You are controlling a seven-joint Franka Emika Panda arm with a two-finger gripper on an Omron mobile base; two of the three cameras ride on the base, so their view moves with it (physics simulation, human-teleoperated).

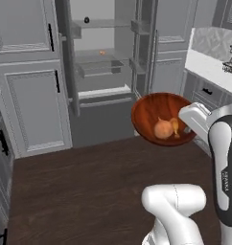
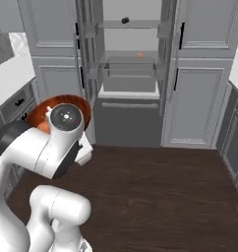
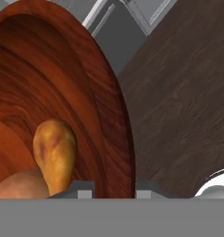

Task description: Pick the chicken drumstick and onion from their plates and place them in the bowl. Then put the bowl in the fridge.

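Gripper: the gripper [image 3: 115,189] was clamped on the rim of the wooden bowl [image 1: 151,112], one dark fingertip inside the wall and one outside, as seen in the hand view

Bowl: it was carried in the air over the dark wood floor [image 1: 79,191], off every counter, tipped so that its glossy inside faced the left base camera

Contents: the onion [image 1: 163,129] and the chicken drumstick [image 1: 175,126] lay together at the low side of the bowl, touching or nearly so (both already off their plates, by my reckoning)

Drumstick's lie: in the hand view the narrow end [image 3: 54,152] stood just inside the wall beside the inner fingertip, long axis running up the slope of the wall

Fridge: the fridge [image 1: 101,52] stood open ahead, glass shelves [image 1: 101,67] showing, a small orange thing and a small dark thing on them, too small to name

Bearing that mattered: from the bowl the open compartment lay ahead and to the left in the left base view, well apart, with bare floor between; from the right base view the bowl [image 2: 44,112] sat left of the opening, half hidden behind the arm's joint

Step in hand: carrying the loaded bowl toward the fridge, I would judge

Risk: a rim-only grip on a tilted bowl could let the onion roll out or the bowl swing
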